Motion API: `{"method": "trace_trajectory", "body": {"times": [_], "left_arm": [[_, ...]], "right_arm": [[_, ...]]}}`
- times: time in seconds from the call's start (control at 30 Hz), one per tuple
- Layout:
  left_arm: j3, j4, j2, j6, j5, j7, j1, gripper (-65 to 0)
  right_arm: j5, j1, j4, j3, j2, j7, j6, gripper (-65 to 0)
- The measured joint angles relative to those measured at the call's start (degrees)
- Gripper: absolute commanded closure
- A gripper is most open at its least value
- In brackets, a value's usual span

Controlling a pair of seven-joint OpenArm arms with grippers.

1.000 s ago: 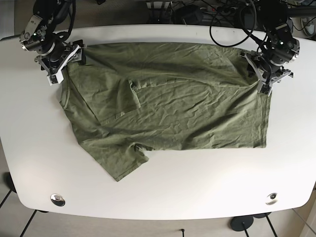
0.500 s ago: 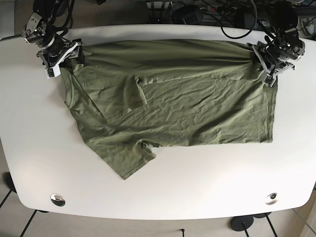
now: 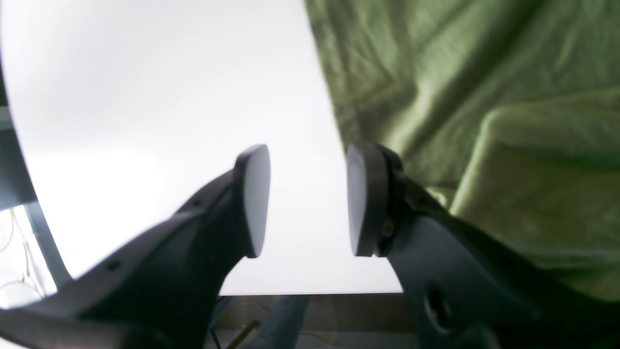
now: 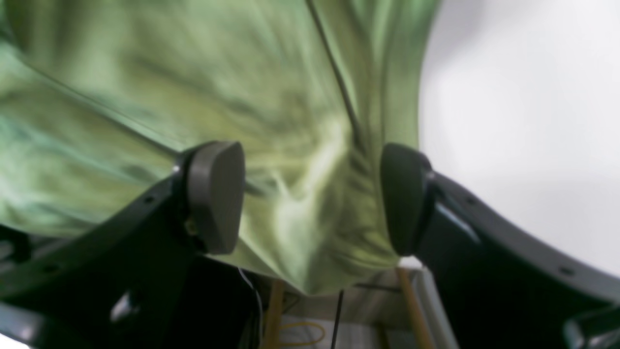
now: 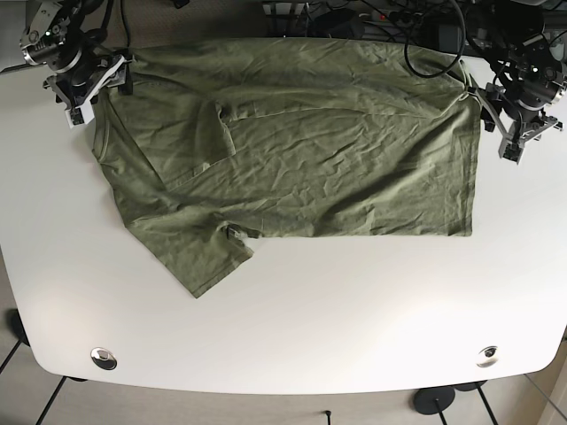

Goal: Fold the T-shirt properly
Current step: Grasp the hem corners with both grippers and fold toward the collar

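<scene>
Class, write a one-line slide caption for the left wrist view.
Open left gripper hovers over the white table, beside the crumpled olive-green cotton T-shirt.

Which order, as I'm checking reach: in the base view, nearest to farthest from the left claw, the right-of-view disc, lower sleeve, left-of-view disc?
1. right-of-view disc, table's front edge.
2. lower sleeve, shirt's front left.
3. left-of-view disc, opposite front corner.

Left gripper (image 3: 307,201) at the far right table edge, jaws parted with nothing between the pads, right gripper (image 4: 310,198) at the far left corner, jaws spread wide, wrist tilted down.
</scene>
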Motion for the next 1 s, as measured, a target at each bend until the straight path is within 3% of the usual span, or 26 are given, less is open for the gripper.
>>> {"method": "trace_trajectory", "body": {"times": [0.13, 0.23, 0.37, 0.43, 0.57, 0.63, 0.83, 1.0], "left_arm": [[-0.04, -0.02, 0.07, 0.0, -0.07, 0.13, -4.2, -23.7], [0.15, -0.09, 0.5, 0.0, 0.31, 0.07, -9.03, -23.7], [1.88, -2.82, 2.03, 0.02, 0.52, -0.02, -12.94, -23.7], [4.79, -5.55, 2.08, -0.02, 0.52, 0.15, -15.06, -23.7], [4.98, -5.97, 2.21, 0.0, 0.39, -0.04, -17.92, -23.7], [5.01, -6.05, 2.29, 0.0, 0.55, -0.04, -18.53, -23.7], [5.05, -7.15, 2.25, 0.0, 0.55, -0.07, -18.56, -23.7], [4.92, -8.46, 2.23, 0.0, 0.55, -0.04, -18.53, -23.7]], "right_arm": [[1.57, 5.11, 0.11, 2.03, 1.42, -3.5, 0.17, -41.5], [-1.42, 12.24, -1.95, 1.44, 1.09, -3.58, 0.17, -41.5], [-7.3, 21.92, -5.55, -3.67, 0.57, -3.15, 0.2, -41.5], [-13.51, 27.91, -8.37, -7.28, 0.66, 0.11, 0.13, -41.5], [-20.22, 37.73, -21.64, -12.96, 0.33, 8.28, 0.33, -41.7], [-20.52, 42.23, -30.86, -14.4, 0.72, 13.53, 0.22, -41.9], [-22.01, 53.79, -62.23, -20.17, 5.35, 32.74, -0.09, -41.7], [-21.99, 54.82, -74.1, -24.22, 7.3, 44.39, -0.11, -41.7]]}}
